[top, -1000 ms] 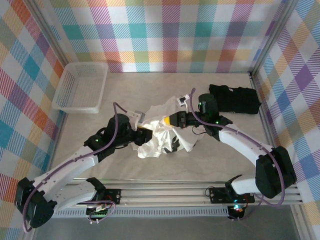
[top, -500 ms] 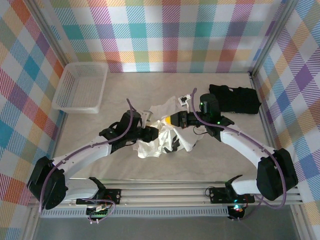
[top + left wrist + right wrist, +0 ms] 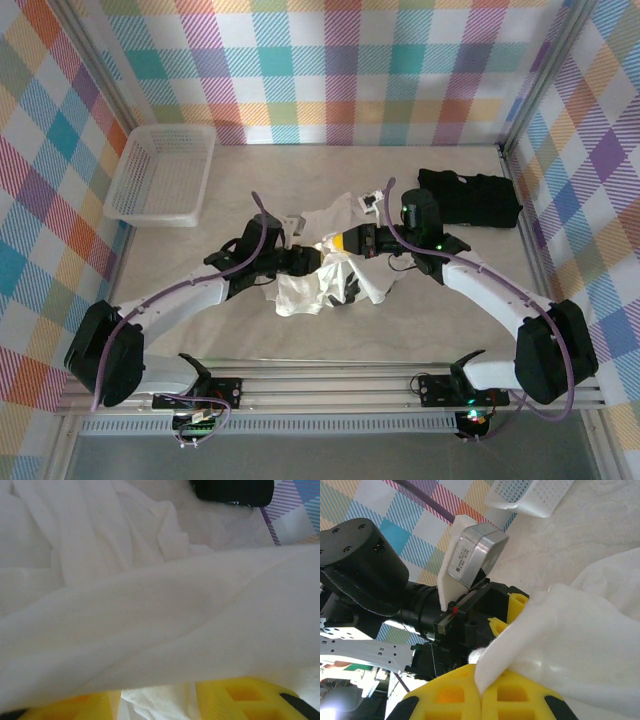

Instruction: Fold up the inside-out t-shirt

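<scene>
Top view: inside-out t-shirt [image 3: 325, 285] lies crumpled mid-counter [image 3: 450, 310], between both arms. White basket [image 3: 160, 172] far left, black garment [image 3: 470, 197] far right.

Left wrist: left tool [image 3: 155, 702] jaws parted, cloth draped across them. Cannot tell if it grips.

Right wrist: right tool [image 3: 481, 692] clenched on a shirt edge. The pinch reads clearly here; from above it is a yellow blur.

Judgement: left should catch one layer beside that pinch, then both draw apart gently.

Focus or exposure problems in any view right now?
Left wrist: t-shirt very close, soft, low contrast, folds hard to read. Right wrist: right gripper slightly blurred at the bottom edge, cloth near blown out. Top external: sharp, evenly lit, soft shadows.
</scene>
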### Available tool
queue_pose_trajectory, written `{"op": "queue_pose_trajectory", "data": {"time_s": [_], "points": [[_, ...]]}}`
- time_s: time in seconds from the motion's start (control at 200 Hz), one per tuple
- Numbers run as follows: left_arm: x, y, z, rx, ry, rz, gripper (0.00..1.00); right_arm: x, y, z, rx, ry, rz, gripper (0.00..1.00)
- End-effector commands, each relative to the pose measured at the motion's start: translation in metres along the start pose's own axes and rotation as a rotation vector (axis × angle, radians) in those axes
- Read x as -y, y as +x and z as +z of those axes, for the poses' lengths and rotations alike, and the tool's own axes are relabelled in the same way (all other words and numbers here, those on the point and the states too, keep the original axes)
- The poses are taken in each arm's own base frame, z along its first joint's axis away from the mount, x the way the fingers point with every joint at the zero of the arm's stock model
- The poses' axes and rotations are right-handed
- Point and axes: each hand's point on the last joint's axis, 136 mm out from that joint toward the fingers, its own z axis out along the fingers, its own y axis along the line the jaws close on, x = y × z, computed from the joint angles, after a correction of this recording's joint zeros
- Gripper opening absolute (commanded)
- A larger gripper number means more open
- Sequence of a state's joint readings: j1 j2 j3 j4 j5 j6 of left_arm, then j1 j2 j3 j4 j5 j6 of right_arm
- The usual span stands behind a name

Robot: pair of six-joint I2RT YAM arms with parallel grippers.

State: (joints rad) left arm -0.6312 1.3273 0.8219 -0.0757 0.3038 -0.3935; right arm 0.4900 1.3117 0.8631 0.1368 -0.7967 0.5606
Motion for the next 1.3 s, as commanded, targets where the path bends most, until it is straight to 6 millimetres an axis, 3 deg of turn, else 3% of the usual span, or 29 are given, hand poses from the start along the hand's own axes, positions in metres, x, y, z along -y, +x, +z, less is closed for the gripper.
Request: {"op": "queue_pose_trajectory", "data": {"time_s": [0.0, 0.1, 0.3, 0.455, 0.65, 0.87, 1.03, 1.124, 1.294], "points": [[0.014, -0.012, 0.002, 0.006, 0.051, 0.009, 0.43, -0.005, -0.002, -0.004, 0.015, -0.010, -0.045, 0.00], [0.016, -0.013, 0.008, -0.004, 0.068, 0.011, 0.36, -0.005, -0.002, -0.004, 0.014, -0.010, -0.045, 0.00], [0.023, -0.017, 0.004, 0.015, 0.112, 0.015, 0.00, 0.000, -0.003, -0.013, 0.040, 0.041, -0.054, 0.00], [0.041, -0.028, -0.029, 0.123, 0.232, 0.042, 0.00, 0.010, -0.006, -0.021, 0.075, 0.120, -0.054, 0.00], [0.069, -0.041, -0.094, 0.347, 0.356, 0.159, 0.00, 0.019, -0.011, -0.030, 0.131, 0.192, -0.059, 0.00], [0.087, -0.036, -0.130, 0.470, 0.455, 0.268, 0.00, 0.023, -0.009, -0.032, 0.131, 0.227, -0.052, 0.00], [0.099, -0.024, -0.129, 0.418, 0.536, 0.334, 0.00, 0.018, -0.005, -0.024, 0.087, 0.159, -0.055, 0.00], [0.100, -0.015, -0.120, 0.362, 0.557, 0.339, 0.00, 0.014, 0.000, -0.021, 0.054, 0.120, -0.065, 0.07], [0.095, -0.013, -0.105, 0.329, 0.525, 0.299, 0.00, 0.057, 0.018, -0.047, 0.000, 0.460, -0.069, 0.32]]}}
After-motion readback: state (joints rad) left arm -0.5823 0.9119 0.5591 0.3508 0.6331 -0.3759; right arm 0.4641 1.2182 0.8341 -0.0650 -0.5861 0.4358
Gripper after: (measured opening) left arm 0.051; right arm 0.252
